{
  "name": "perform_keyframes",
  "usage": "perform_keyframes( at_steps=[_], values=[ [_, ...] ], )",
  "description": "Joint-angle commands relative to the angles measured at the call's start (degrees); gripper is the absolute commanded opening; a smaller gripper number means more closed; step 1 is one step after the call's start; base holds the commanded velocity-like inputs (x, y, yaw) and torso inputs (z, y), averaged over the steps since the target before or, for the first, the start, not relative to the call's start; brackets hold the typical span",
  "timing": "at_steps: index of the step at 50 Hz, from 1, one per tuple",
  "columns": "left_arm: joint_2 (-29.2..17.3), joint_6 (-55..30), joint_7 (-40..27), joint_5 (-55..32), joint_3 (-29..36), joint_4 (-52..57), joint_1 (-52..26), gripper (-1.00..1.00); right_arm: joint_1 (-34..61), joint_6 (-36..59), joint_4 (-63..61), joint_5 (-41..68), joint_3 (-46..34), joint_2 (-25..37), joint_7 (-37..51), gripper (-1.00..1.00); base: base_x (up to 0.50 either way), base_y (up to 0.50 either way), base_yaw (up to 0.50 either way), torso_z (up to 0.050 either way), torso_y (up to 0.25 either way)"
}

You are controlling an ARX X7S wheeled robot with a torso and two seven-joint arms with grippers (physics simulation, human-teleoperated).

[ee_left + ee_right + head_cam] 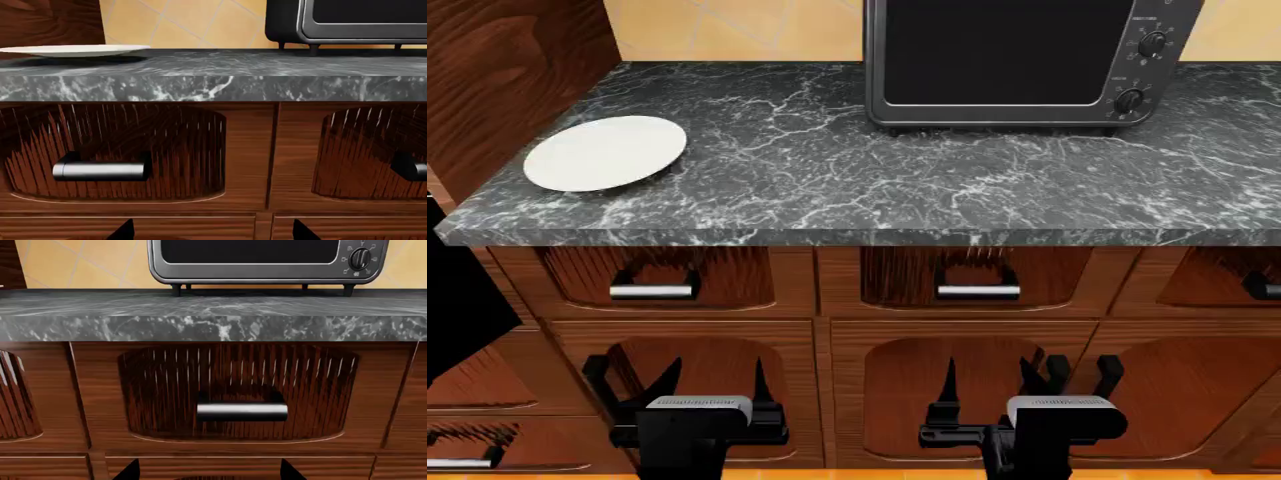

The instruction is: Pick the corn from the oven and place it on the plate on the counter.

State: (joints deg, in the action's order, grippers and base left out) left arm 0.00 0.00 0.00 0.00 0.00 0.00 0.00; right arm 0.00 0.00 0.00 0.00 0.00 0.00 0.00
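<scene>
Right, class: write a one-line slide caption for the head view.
Both grippers, left and right, open below a marble counter holding a plate and toaster oven.

My toaster oven (1021, 62) cut off at the head view's top edge, the plate (73, 50) clipped by my left wrist picture's edge, only my fingertips (130, 471) showed, jaw state unclear there.

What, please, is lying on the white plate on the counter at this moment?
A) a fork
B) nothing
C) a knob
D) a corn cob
B: in the head view the plate sits bare on the counter, left of the toaster oven.
</scene>
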Motion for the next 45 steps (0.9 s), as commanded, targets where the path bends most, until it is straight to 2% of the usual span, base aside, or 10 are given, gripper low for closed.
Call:
perform_keyframes(
  at_steps=[1, 15, 19, 24, 25, 28, 32, 35, 37, 45],
  values=[
    [-0.9, -0.1, -1.3, -0.4, 1.2, 0.4, 0.2, 1.0, 0.0, 0.6, -0.4, 1.2, -1.1, 0.8, 1.2, 1.0, 0.0, 0.0, 0.0, 0.0, 0.0],
    [-3.1, -8.1, -3.6, -5.1, 2.3, 5.8, -1.2, 1.0, 1.7, 14.3, -9.9, 8.7, -0.4, 2.5, 7.4, 1.0, 0.0, 0.0, 0.0, 0.0, 0.0],
    [-5.1, -31.2, -6.2, -11.3, 0.0, 31.1, -7.0, 1.0, 8.3, 36.5, -30.8, 11.0, -1.2, 5.5, 11.1, 1.0, 0.0, 0.0, 0.0, 0.0, 0.0],
    [-4.6, -69.4, -12.7, -23.6, -10.5, 54.3, -30.7, 1.0, 29.9, 70.1, -49.3, 13.9, -5.5, 7.7, 13.3, 1.0, 0.0, 0.0, 0.0, 0.0, 0.0],
    [-4.6, -70.1, -12.9, -23.9, -10.7, 54.6, -31.1, 1.0, 30.1, 70.4, -49.4, 14.0, -5.4, 7.7, 13.4, 1.0, 0.0, 0.0, 0.0, 0.0, 0.0],
    [-6.6, -90.0, -31.3, -49.7, -23.9, 56.1, -54.3, 1.0, 49.0, 90.0, -55.1, 26.3, -1.1, 5.8, 20.5, 1.0, 0.0, 0.0, 0.0, 0.0, 0.0],
    [-19.4, -81.6, -65.7, -84.1, -14.6, 43.7, -73.0, 1.0, 68.1, 89.1, -41.8, 60.6, 3.1, 14.0, 54.9, 1.0, 0.0, 0.0, 0.0, 0.0, 0.0],
    [-23.0, -77.9, -86.7, -109.9, -9.6, 41.8, -79.7, 1.0, 74.2, 86.8, -38.7, 86.4, 1.0, 15.2, 76.3, 1.0, 0.0, 0.0, 0.0, 0.0, 0.0],
    [-25.4, -75.4, -89.2, -114.4, -6.3, 40.9, -84.1, 1.0, 79.3, 85.2, -36.5, 100.0, -0.6, 15.9, 79.6, 1.0, 0.0, 0.0, 0.0, 0.0, 0.0],
    [-27.2, -70.9, -88.1, -113.9, -4.5, 42.0, -84.3, 1.0, 84.9, 83.4, -34.8, 99.1, -2.0, 14.8, 77.5, 1.0, 0.0, 0.0, 0.0, 0.0, 0.0]
  ],
)
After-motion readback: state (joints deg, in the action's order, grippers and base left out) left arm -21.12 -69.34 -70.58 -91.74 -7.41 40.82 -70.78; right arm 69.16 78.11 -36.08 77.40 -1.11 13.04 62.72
